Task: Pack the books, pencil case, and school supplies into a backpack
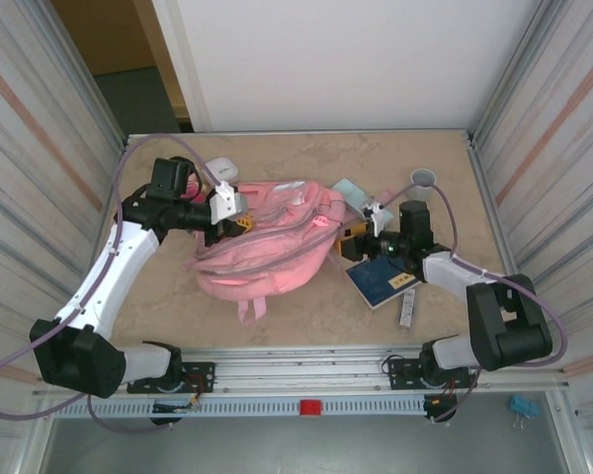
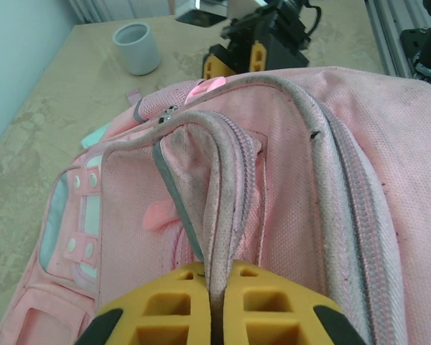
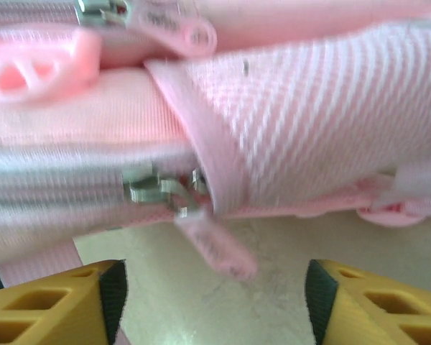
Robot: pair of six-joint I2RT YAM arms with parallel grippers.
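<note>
I see left gripper (image 2: 214, 291) pinching backpack (image 2: 330, 158) seam, bottom centre. Right gripper (image 3: 215, 291) fingers apart below blurred zip pull (image 3: 161, 190). Overhead, right arm (image 1: 445, 269) half-hides book (image 1: 378, 284).

Backpack (image 1: 267, 247) central, book (image 1: 381, 279) just right, pencil case (image 1: 351, 190) behind book, cup (image 1: 423, 179) farther right.
</note>
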